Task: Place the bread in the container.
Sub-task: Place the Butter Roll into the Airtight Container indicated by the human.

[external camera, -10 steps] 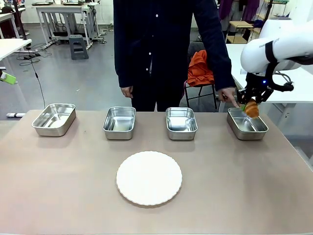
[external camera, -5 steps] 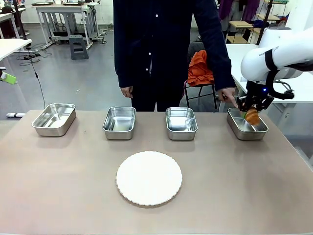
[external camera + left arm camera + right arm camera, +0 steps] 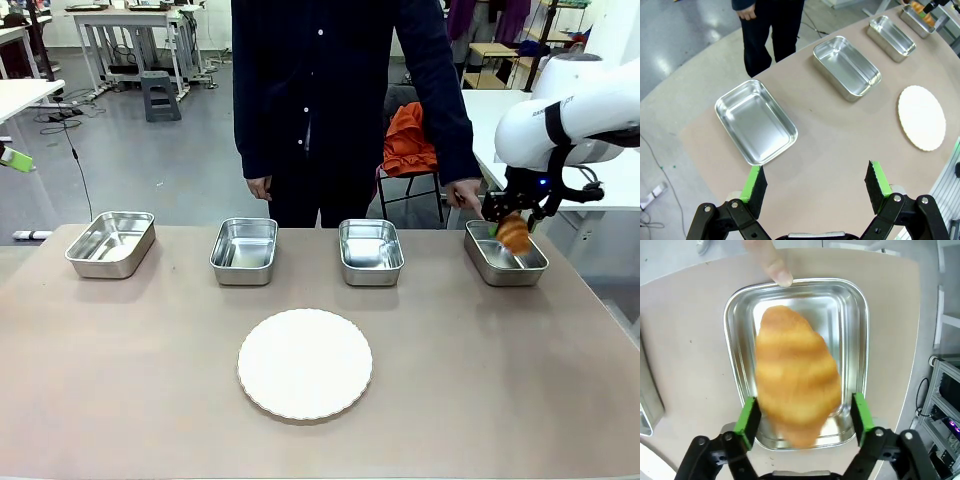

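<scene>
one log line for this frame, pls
right pincer: open | bread: dropping over container | person's finger: on rim | left pincer: open, idle

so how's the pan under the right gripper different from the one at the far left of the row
The right-hand pan has the croissant just above it, between the open pads of the right gripper; the far-left pan is bare inside. A person's finger touches the right-hand pan's rim; nothing touches the far-left pan. Both are shiny rectangular steel pans with rounded corners, alike in size.

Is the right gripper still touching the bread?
Apart. In the right wrist view both green pads stand clear of the bread, a gap on each side, above the container.
</scene>
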